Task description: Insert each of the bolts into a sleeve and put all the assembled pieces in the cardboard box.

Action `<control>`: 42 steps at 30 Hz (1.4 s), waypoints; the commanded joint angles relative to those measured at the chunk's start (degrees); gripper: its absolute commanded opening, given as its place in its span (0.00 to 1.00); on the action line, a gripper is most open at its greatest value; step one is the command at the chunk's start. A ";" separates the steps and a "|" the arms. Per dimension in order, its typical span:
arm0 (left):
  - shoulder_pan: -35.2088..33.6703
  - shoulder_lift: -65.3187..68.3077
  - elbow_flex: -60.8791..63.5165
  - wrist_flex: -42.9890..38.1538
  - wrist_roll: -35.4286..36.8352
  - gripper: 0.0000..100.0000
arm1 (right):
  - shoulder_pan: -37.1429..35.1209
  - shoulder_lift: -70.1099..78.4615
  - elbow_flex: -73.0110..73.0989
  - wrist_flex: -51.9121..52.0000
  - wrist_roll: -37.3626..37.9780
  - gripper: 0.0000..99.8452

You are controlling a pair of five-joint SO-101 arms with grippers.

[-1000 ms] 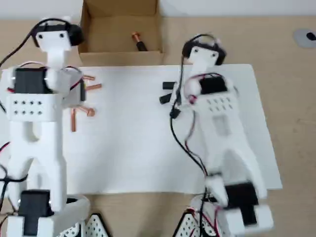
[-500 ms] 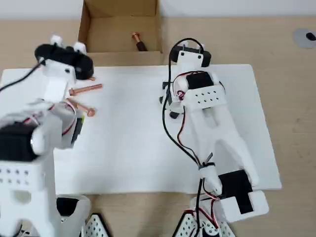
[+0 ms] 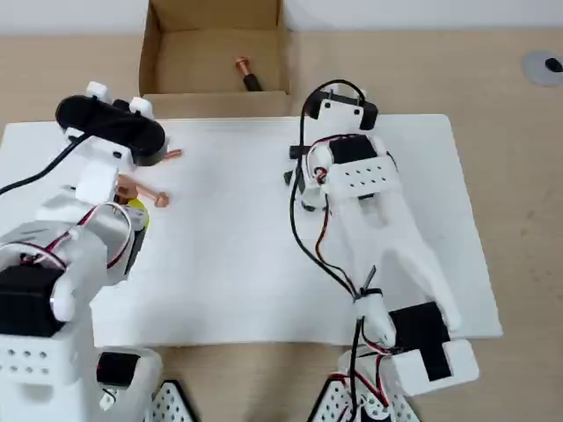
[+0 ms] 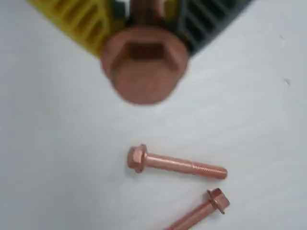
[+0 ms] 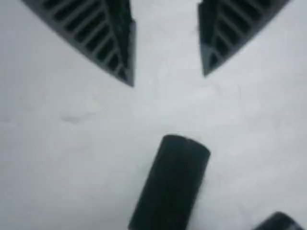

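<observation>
Ahead of the spread right gripper, a sleeve is lying end-on; left gripper is clutching a bolt.

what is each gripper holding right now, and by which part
The left gripper grips a copper bolt by its shank, head sticking out. The right gripper is open, holding nothing, near a black sleeve.

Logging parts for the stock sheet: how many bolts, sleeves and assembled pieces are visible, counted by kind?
copper bolts, no sleeve: 3, one held in the left gripper
black sleeves: 2
assembled pieces, in the cardboard box: 1
Total: 6
</observation>
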 commanded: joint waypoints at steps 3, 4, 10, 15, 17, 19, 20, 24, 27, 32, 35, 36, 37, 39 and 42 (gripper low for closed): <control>0.70 -2.42 -0.26 -1.32 -0.18 0.01 | -0.48 0.04 1.19 -3.25 -0.79 0.12; 0.70 -3.03 -0.26 -1.14 -0.18 0.01 | -0.48 0.66 1.54 -4.13 -0.79 0.12; 0.62 -7.25 -0.35 -0.70 -0.35 0.01 | 0.92 8.40 0.92 -6.24 -0.70 0.12; 0.53 -9.71 -0.70 0.62 -0.44 0.01 | 4.35 13.32 -1.19 -7.56 -0.44 0.12; 0.35 -10.24 -0.70 0.62 -0.44 0.01 | 5.41 13.85 -2.42 -7.30 -0.44 0.12; 0.53 -10.59 -0.70 0.62 -0.44 0.01 | 5.67 13.85 -3.38 -7.03 -0.44 0.12; 0.53 -10.68 -0.70 0.62 -0.44 0.01 | 5.58 13.85 -4.00 -6.24 -0.35 0.12; 0.53 -10.68 -0.26 0.62 -0.44 0.01 | 3.91 13.41 -9.45 0.62 -0.35 0.12; 0.53 -10.42 -0.26 0.62 -0.53 0.01 | 1.80 11.82 -13.49 5.19 -0.70 0.12; 0.62 -10.42 -0.26 0.62 -0.53 0.01 | 1.19 10.24 -16.66 4.48 -0.88 0.12; 0.62 -10.68 -0.26 0.70 -0.53 0.01 | 1.36 11.65 -16.92 0.97 -0.53 0.12; 0.62 -10.68 -0.26 0.70 -0.53 0.01 | 1.54 12.53 -16.92 -0.35 -0.44 0.12; 0.62 -10.68 -0.26 0.70 -0.53 0.01 | 1.63 13.76 -16.92 -1.41 -0.35 0.12; 0.53 -10.68 -0.26 0.70 -0.53 0.01 | 1.63 16.57 -17.27 -2.73 -0.35 0.12; 0.35 -10.68 -0.26 0.70 -0.53 0.01 | 1.63 20.70 -17.27 -5.19 -0.26 0.12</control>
